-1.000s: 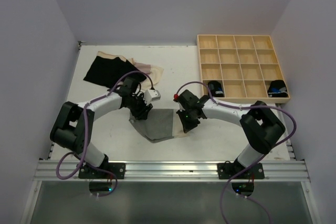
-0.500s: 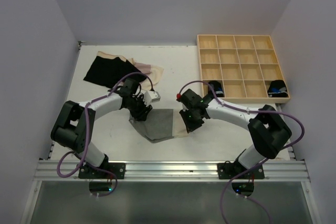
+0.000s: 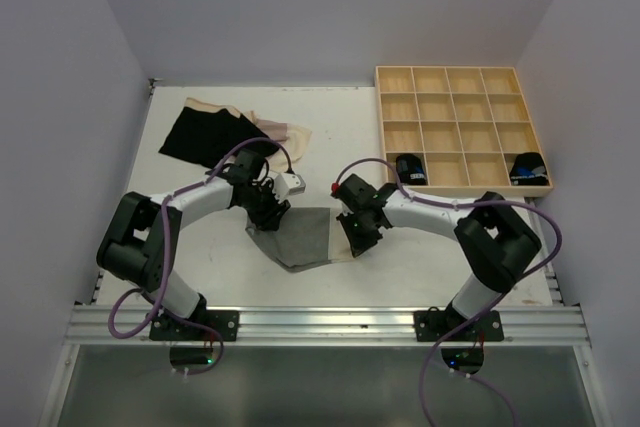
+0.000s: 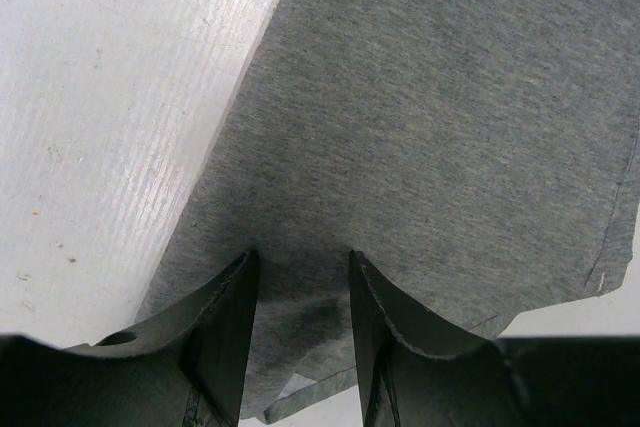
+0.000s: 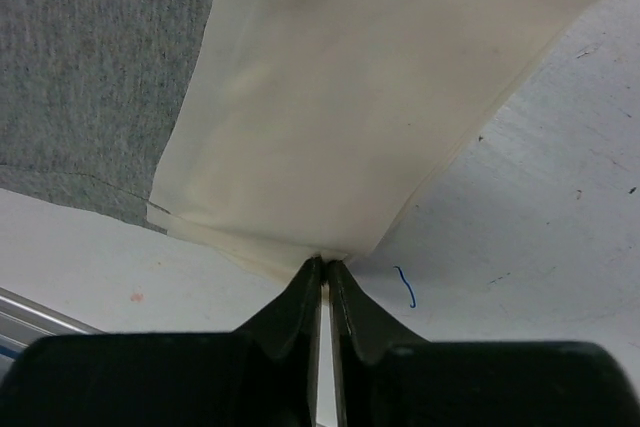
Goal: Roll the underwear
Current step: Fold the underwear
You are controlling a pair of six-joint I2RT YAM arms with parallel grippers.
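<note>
A grey underwear (image 3: pixel 300 237) lies flat on the table between the arms. It fills the left wrist view (image 4: pixel 440 117). My left gripper (image 3: pixel 268 209) is open, its fingertips (image 4: pixel 250 259) resting on the grey cloth near its far left edge, with cloth between them. A pale beige cloth (image 3: pixel 347 245) lies along the grey piece's right edge and overlaps it in the right wrist view (image 5: pixel 350 97). My right gripper (image 3: pixel 358 235) is shut on the beige cloth's corner (image 5: pixel 325 265), lifting it slightly off the table.
A black underwear with a beige inner side (image 3: pixel 205 132) and a pale beige-pink one (image 3: pixel 287 133) lie at the back left. A wooden compartment tray (image 3: pixel 462 97) stands at the back right, with dark rolled pieces in two near cells (image 3: pixel 409 169) (image 3: pixel 527 167).
The right gripper shifted slightly right, then back left, still pinching the beige corner. The left gripper has hardly moved.
</note>
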